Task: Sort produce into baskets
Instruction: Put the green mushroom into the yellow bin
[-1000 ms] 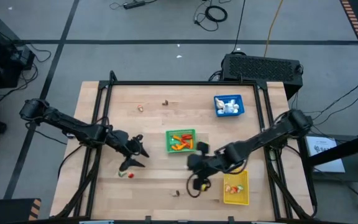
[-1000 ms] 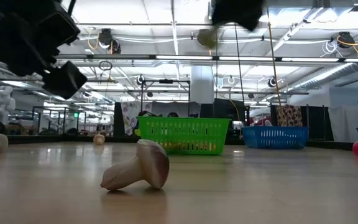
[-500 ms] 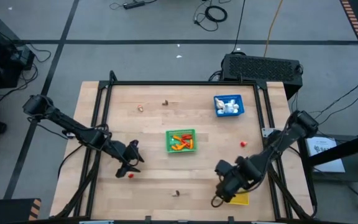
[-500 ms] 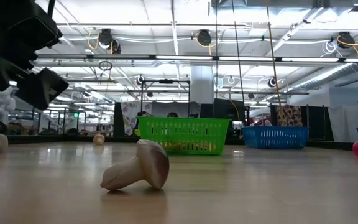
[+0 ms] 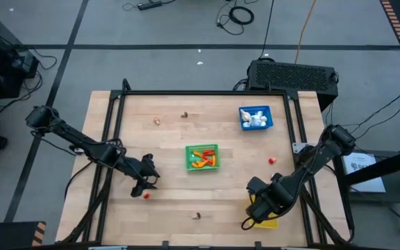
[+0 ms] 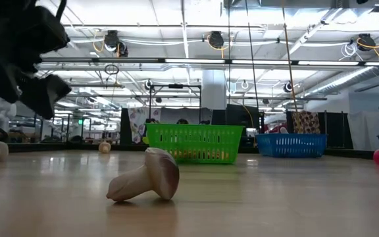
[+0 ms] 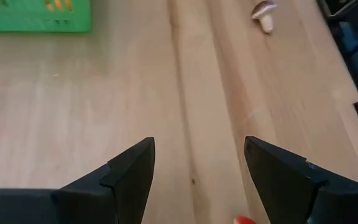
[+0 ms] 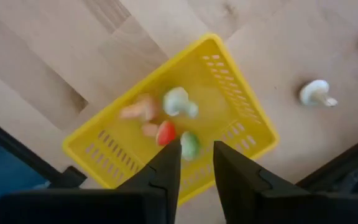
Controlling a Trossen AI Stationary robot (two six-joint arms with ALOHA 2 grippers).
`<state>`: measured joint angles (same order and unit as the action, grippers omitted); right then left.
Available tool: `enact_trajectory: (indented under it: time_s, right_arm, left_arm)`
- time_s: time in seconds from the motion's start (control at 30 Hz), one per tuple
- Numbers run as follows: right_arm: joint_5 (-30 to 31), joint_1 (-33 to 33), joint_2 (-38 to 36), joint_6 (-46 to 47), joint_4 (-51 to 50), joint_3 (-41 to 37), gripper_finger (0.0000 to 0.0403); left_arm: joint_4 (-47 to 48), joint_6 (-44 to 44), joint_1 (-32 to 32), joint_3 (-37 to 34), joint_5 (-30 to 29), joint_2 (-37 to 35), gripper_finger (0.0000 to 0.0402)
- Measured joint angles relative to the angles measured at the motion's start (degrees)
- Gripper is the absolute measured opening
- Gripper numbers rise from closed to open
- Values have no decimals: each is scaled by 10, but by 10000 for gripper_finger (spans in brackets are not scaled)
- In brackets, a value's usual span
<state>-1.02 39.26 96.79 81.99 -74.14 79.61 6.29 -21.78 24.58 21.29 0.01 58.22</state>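
Sideways, mushroom lies cap right; left claw wide, right claw narrow.

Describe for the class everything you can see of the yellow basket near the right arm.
The yellow basket is a small, shallow rectangular tray of plastic mesh with slotted walls. It sits flat on the wooden table near its front right corner. From above, the right arm largely covers it. Inside lie several tiny produce pieces: orange, red, pale green and white. The right claw hovers above its edge, fingers only slightly apart; nothing but the table and its contents visibly touches it.
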Motion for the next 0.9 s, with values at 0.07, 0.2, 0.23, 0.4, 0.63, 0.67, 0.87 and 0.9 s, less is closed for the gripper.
enact_trajectory:
  time_s: [0.07, 0.2, 0.23, 0.4, 0.63, 0.67, 0.87, 0.9]
  right_arm:
    - [0, -6, 0, -18, -8, 0, 102]
    - [9, -17, 0, -47, -5, 0, 124]
    - [21, -18, 0, -55, 4, 0, 128]
    - [90, -6, 0, -126, 111, 0, 137]
    - [162, 10, 0, -228, 298, 0, 131]
    - [172, 10, 0, -244, 313, 0, 130]
    - [217, 2, 0, -309, 333, 0, 130]
    - [220, 0, 0, -316, 333, 0, 130]
  left_arm:
    - [56, -5, 0, 33, -7, 0, 255]
    - [153, -34, 17, 95, -10, 0, 255]
    - [172, -46, 25, 104, -10, 0, 255]
    - [225, -134, 90, 114, -14, 3, 255]
    - [225, -235, 199, 114, -66, 61, 255]
    - [227, -239, 210, 114, -78, 73, 255]
    - [227, -245, 255, 113, -132, 140, 255]
    - [226, -252, 259, 113, -131, 149, 255]
